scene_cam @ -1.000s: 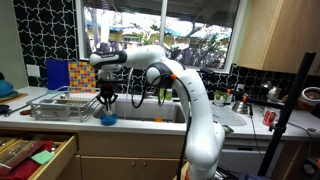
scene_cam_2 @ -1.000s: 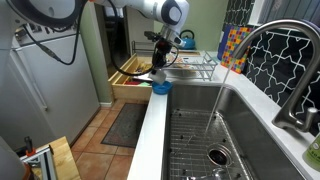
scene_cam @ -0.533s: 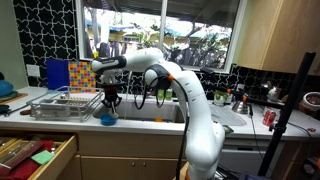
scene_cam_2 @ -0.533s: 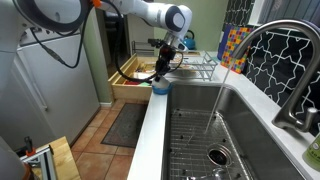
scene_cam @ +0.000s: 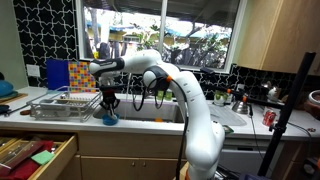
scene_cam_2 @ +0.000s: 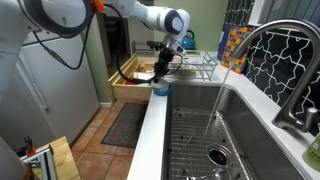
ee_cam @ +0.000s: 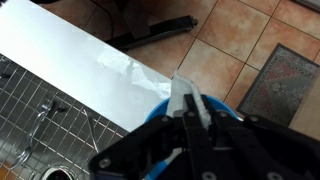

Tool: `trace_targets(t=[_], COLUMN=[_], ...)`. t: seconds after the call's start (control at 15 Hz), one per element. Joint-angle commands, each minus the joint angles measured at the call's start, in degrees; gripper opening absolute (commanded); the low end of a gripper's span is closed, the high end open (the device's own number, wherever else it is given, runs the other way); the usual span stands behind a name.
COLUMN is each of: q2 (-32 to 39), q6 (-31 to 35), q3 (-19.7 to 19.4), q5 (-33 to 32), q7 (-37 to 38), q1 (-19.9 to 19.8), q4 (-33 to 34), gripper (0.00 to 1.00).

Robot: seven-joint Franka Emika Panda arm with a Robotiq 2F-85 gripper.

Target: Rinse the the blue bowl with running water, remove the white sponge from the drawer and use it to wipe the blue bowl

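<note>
The blue bowl (scene_cam: pixel 107 120) (scene_cam_2: pixel 160 88) sits on the white counter's front edge, left of the sink. My gripper (scene_cam: pixel 108 104) (scene_cam_2: pixel 160 73) (ee_cam: pixel 188 112) points down at a slant into it, shut on the white sponge (ee_cam: pixel 184 92), a pale strip pinched between the black fingers. In the wrist view the blue bowl (ee_cam: pixel 160 111) shows as a blue rim around the fingers, its inside mostly hidden by them. The tan wooden drawer (scene_cam: pixel 40 160) (scene_cam_2: pixel 128 88) stands pulled out below the counter, with red and green items inside.
A wire dish rack (scene_cam: pixel 62 104) (scene_cam_2: pixel 200 67) stands on the counter just behind the bowl. The steel sink (scene_cam_2: pixel 215 140) has a grid at its bottom, and a thin stream of water falls from the faucet (scene_cam_2: pixel 268 55). Tiled floor with a mat (scene_cam_2: pixel 125 125) lies below.
The gripper has moved slightly down toward the bowl, staying shut on the sponge. The bowl has stayed in place.
</note>
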Motion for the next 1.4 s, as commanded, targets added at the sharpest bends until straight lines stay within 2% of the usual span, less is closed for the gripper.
trace_targets(t=[0.0, 0.27, 0.67, 1.07, 1.27, 1.33], q2=[0.8, -0.3, -7.0, -12.1, -13.6, -13.9], q6=[0.1, -1.3, -0.8, -6.7, -8.3, -7.2], q3=[0.7, 1.1, 0.1, -1.2, -1.5, -1.1], q5=[0.5, 0.6, -1.5, -13.9, -18.0, -18.1], q7=[-2.2, -2.4, 5.6, 14.5, 20.0, 19.5], q1=[0.0, 0.3, 2.4, 5.0, 4.9, 4.4], q4=[1.1, 1.2, -2.3, -7.1, -11.5, -13.2], gripper=[0.02, 0.02, 0.02, 0.02, 0.02, 0.02])
